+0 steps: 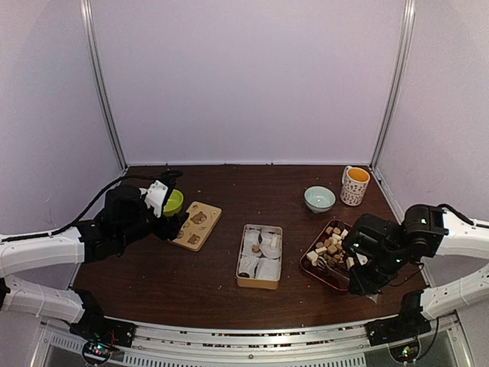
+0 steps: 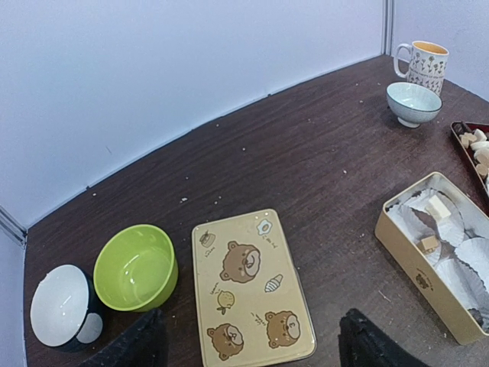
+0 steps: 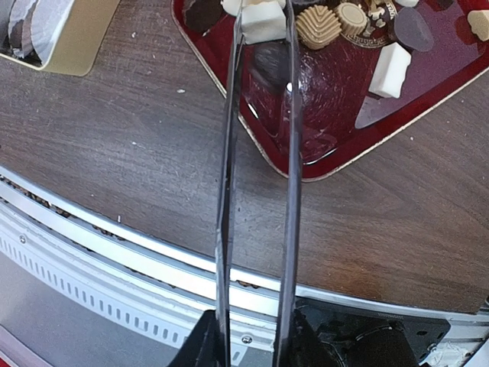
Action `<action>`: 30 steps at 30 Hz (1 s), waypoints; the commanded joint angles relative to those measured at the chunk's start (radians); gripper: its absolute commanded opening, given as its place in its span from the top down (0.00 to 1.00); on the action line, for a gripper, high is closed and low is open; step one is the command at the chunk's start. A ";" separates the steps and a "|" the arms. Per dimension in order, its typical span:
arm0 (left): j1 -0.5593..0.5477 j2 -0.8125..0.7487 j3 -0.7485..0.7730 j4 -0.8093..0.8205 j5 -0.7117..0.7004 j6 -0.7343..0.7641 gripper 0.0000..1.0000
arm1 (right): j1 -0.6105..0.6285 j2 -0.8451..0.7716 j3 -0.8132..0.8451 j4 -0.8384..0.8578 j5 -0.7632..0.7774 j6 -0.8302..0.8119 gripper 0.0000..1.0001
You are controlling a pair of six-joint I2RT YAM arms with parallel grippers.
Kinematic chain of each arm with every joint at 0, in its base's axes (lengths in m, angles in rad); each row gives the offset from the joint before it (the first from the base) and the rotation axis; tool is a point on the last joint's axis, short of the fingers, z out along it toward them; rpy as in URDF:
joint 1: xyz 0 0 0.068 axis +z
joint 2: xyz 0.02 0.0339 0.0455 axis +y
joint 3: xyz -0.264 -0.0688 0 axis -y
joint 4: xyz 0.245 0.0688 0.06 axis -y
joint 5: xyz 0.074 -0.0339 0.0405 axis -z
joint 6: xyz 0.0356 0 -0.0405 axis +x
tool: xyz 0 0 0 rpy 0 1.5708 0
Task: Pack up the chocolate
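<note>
- The picking step is in hand: a piece is being sought in the red tray (image 3: 336, 145), where most of the chocolate (image 3: 317, 27) is lying loose as white, tan and dark pieces.
- A pair of metal tongs (image 3: 223, 191) is being gripped by the right gripper (image 3: 248, 344). Its fingers are closed narrowly on the handle end, and the two blades are being pointed over the tray's near corner toward a white piece.
- The blades are being held a little apart. Whether their tips are touching that piece cannot be told, as they are being lost against the glossy tray.
- The next move is judged to call for the blades to be set astride one piece and squeezed. The piece would then be lifted and carried leftward to the tin box (image 2: 416, 267).
- An empty paper liner (image 2: 466, 256) is to be aimed for there. A white cube (image 2: 437, 206) and a tan cube (image 2: 430, 243) are already sitting in liners.
- The right arm is being held folded low over the near right edge of the table, with the wrist tilted forward and down at the tray.
- The left gripper (image 2: 256, 340) is being held wide open with nothing in it. It is hovering above the bear-printed lid (image 2: 248, 283), which is lying flat just beside the green bowl (image 2: 137, 267) and well apart from the tray.
</note>
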 commanded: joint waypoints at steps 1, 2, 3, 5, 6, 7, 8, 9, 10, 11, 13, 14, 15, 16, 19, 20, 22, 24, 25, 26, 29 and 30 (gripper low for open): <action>0.003 0.004 0.031 0.026 0.008 0.011 0.21 | -0.007 -0.008 0.061 -0.027 0.048 0.001 0.76; 0.003 0.004 0.031 0.027 0.009 0.011 0.21 | -0.008 -0.011 0.067 -0.033 0.053 0.002 0.76; 0.003 0.005 0.032 0.026 0.009 0.011 0.21 | -0.006 -0.015 0.074 -0.036 0.056 0.002 0.76; 0.003 0.005 0.031 0.026 0.010 0.010 0.21 | -0.008 -0.020 0.087 -0.040 0.061 0.003 0.76; 0.003 0.007 0.031 0.026 0.009 0.011 0.21 | -0.008 -0.021 0.094 -0.042 0.061 0.002 0.77; 0.003 0.007 0.031 0.026 0.008 0.011 0.21 | -0.008 -0.022 0.102 -0.043 0.062 0.001 0.77; 0.003 0.006 0.032 0.026 0.008 0.011 0.22 | -0.008 -0.021 0.108 -0.045 0.062 -0.003 0.77; 0.003 0.007 0.033 0.026 0.008 0.011 0.21 | -0.009 -0.018 0.117 -0.047 0.061 -0.007 0.78; 0.003 0.008 0.033 0.026 0.009 0.011 0.21 | -0.008 -0.015 0.127 -0.045 0.057 -0.014 0.78; 0.003 0.008 0.033 0.025 0.010 0.011 0.21 | -0.009 -0.012 0.139 -0.043 0.051 -0.023 0.79; 0.003 0.010 0.033 0.026 0.009 0.010 0.21 | -0.008 -0.009 0.164 -0.030 0.028 -0.050 0.80; 0.003 0.010 0.032 0.027 0.010 0.011 0.21 | -0.007 -0.016 0.172 -0.010 0.000 -0.063 0.80; 0.003 0.010 0.033 0.025 0.010 0.010 0.22 | -0.007 -0.025 0.170 0.014 -0.025 -0.073 0.80; 0.003 0.008 0.033 0.026 0.009 0.011 0.21 | -0.007 -0.037 0.167 0.047 -0.055 -0.082 0.80; 0.003 0.010 0.033 0.025 0.008 0.011 0.21 | -0.007 -0.065 0.157 0.144 -0.131 -0.091 0.80; 0.003 0.010 0.032 0.026 0.008 0.010 0.21 | -0.007 -0.068 0.154 0.168 -0.155 -0.093 0.80; 0.003 0.011 0.034 0.024 0.008 0.011 0.21 | -0.007 -0.060 0.148 0.213 -0.211 -0.101 0.79; 0.003 0.010 0.034 0.024 0.008 0.010 0.21 | -0.004 -0.038 0.144 0.245 -0.246 -0.113 0.79; 0.002 0.010 0.034 0.024 0.008 0.010 0.22 | -0.001 -0.024 0.147 0.251 -0.253 -0.120 0.80; 0.003 0.009 0.035 0.025 0.008 0.010 0.21 | 0.002 -0.009 0.150 0.252 -0.258 -0.131 0.80; 0.003 0.008 0.034 0.024 0.008 0.011 0.21 | 0.010 0.033 0.163 0.252 -0.265 -0.157 0.80; 0.003 0.008 0.035 0.025 0.008 0.011 0.21 | 0.013 0.045 0.167 0.251 -0.269 -0.165 0.80</action>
